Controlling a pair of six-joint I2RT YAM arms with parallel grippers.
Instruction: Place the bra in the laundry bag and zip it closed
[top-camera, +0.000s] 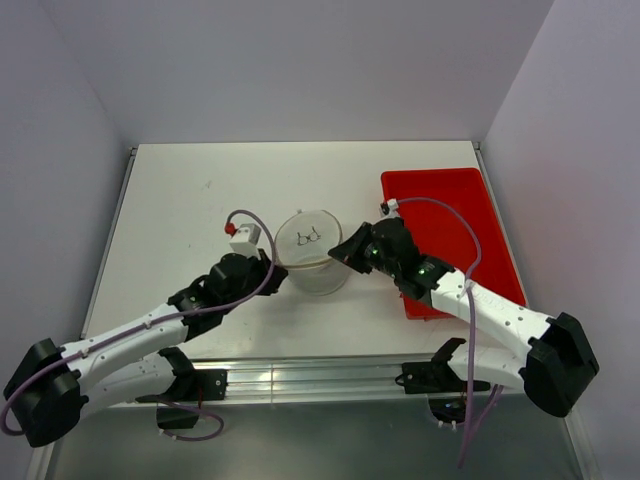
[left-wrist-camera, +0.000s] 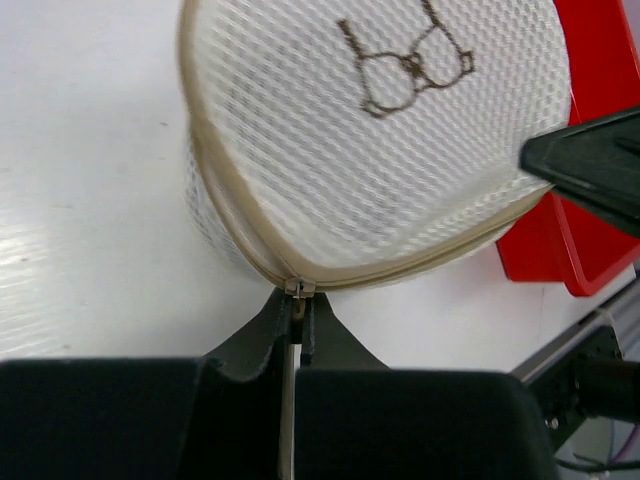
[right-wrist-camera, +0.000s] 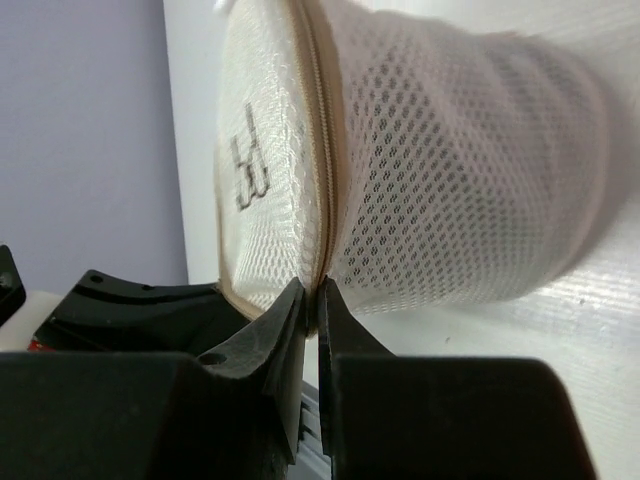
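The white mesh laundry bag (top-camera: 311, 252) stands on the table between both arms, its lid printed with a bra outline. It also shows in the left wrist view (left-wrist-camera: 380, 150) and in the right wrist view (right-wrist-camera: 440, 170). The zipper looks closed along the rim. My left gripper (top-camera: 272, 270) (left-wrist-camera: 297, 310) is shut on the zipper pull (left-wrist-camera: 298, 292) at the bag's left rim. My right gripper (top-camera: 345, 252) (right-wrist-camera: 316, 300) is shut on the bag's zipper seam at its right edge. The bra is not visible; the bag looks empty through its mesh.
A red tray (top-camera: 445, 230) lies right of the bag, partly under the right arm, and shows in the left wrist view (left-wrist-camera: 570, 250). The table's near edge has a metal rail (top-camera: 320, 375). Grey walls enclose the table.
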